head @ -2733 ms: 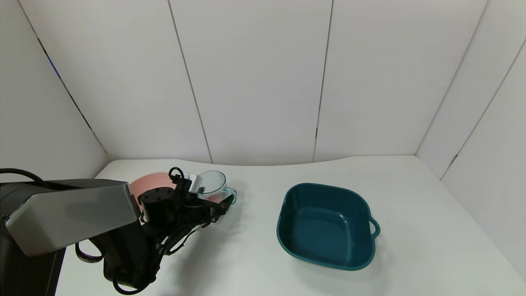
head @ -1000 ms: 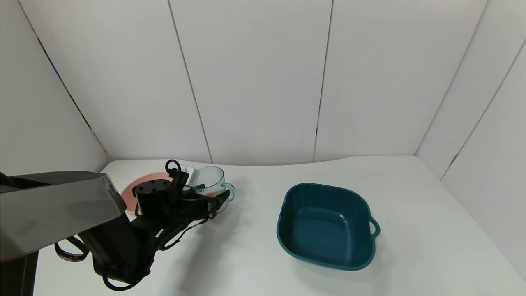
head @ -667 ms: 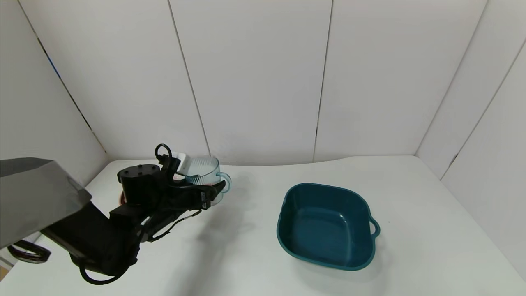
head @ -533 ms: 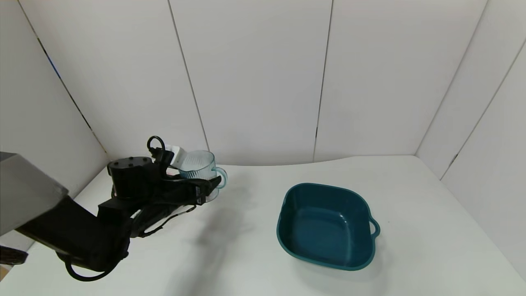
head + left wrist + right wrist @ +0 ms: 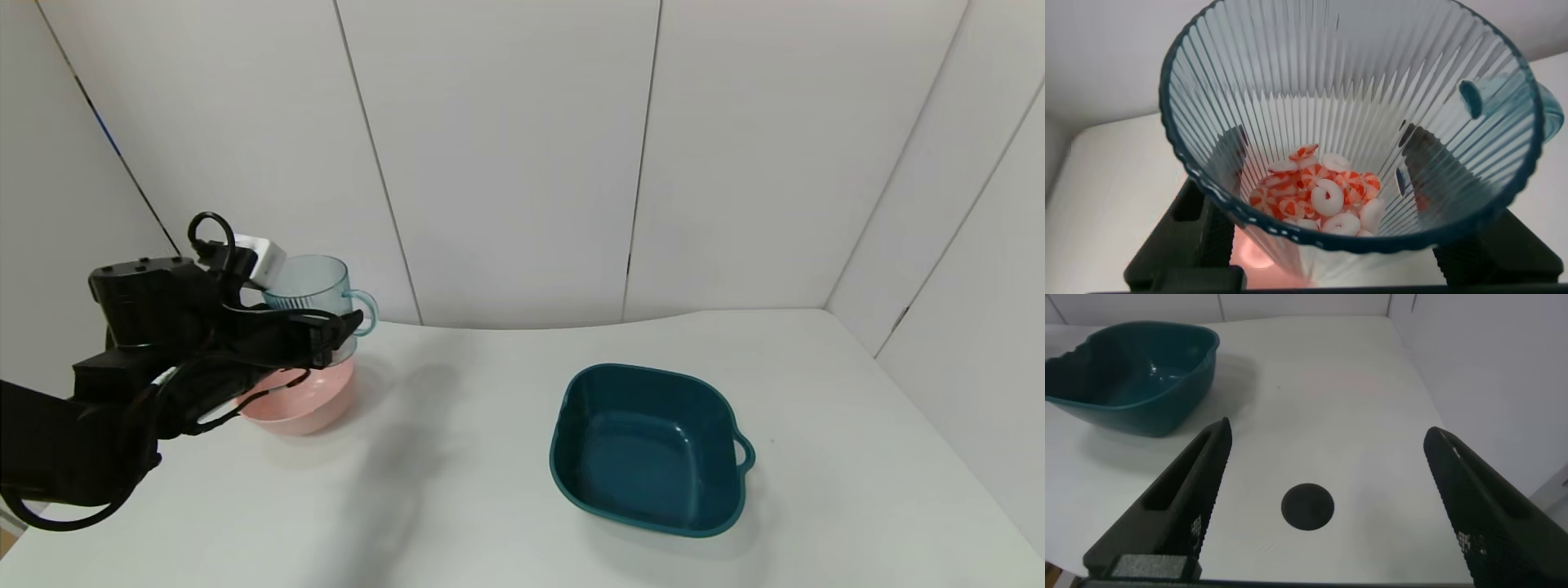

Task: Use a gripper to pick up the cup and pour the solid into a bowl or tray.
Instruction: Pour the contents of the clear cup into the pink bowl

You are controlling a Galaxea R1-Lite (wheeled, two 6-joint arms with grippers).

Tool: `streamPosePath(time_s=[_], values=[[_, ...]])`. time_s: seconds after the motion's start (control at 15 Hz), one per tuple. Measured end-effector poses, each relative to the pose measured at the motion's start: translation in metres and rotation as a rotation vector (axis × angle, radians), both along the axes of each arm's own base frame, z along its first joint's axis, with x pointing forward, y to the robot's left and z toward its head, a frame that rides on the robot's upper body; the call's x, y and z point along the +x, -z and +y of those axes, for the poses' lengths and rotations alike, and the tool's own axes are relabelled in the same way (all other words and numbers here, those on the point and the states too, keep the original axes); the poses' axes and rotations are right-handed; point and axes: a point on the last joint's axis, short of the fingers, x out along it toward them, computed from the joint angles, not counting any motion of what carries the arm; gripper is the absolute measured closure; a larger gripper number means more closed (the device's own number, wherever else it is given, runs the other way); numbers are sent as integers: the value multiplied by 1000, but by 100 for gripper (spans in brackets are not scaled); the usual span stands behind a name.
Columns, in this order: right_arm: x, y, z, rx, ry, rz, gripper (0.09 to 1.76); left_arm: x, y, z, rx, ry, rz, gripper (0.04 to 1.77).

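My left gripper (image 5: 331, 322) is shut on the pale-blue ribbed cup (image 5: 314, 286) and holds it upright in the air at the far left. The cup is just above the back rim of the pale pink bowl (image 5: 306, 400). In the left wrist view the cup (image 5: 1347, 90) fills the picture, with the pink-red and whitish solid (image 5: 1319, 196) lying in its bottom. The black fingers (image 5: 1417, 155) show through its wall on both sides. A bit of pink bowl (image 5: 1249, 253) shows below. My right gripper (image 5: 1329, 431) is open and empty over bare table.
A dark teal squarish tray (image 5: 649, 449) with a side handle stands empty at the right middle of the white table; it also shows in the right wrist view (image 5: 1127, 376). A dark round hole (image 5: 1307, 506) lies in the tabletop under the right gripper. White walls enclose the table.
My left arm has lifted the cup off the table and carried it up and to the left. The pink bowl, mostly hidden by the arm before, now shows under the cup.
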Motion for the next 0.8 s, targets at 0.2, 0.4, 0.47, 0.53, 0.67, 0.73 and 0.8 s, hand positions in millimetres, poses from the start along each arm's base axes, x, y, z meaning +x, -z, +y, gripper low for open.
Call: streamPosePath(time_s=[0.2, 0.4, 0.47, 0.53, 0.67, 0.73, 0.8], values=[[0, 0, 0, 0, 1, 0, 14, -3, -2, 26, 90, -88, -1, 49], [0, 0, 0, 0, 1, 0, 14, -9, 0, 50, 141, -153, 43, 49], [0, 0, 0, 0, 0, 0, 14, -11, 1, 57, 151, -170, 57, 49], [0, 0, 0, 0, 1, 0, 14, -12, 2, 63, 180, -182, 73, 49], [0, 0, 0, 0, 1, 0, 14, -16, 5, 75, 253, -199, 121, 49], [0, 0, 0, 0, 1, 0, 14, -17, 6, 79, 279, -205, 137, 49], [0, 0, 0, 0, 2, 0, 14, -18, 6, 82, 300, -207, 159, 49]])
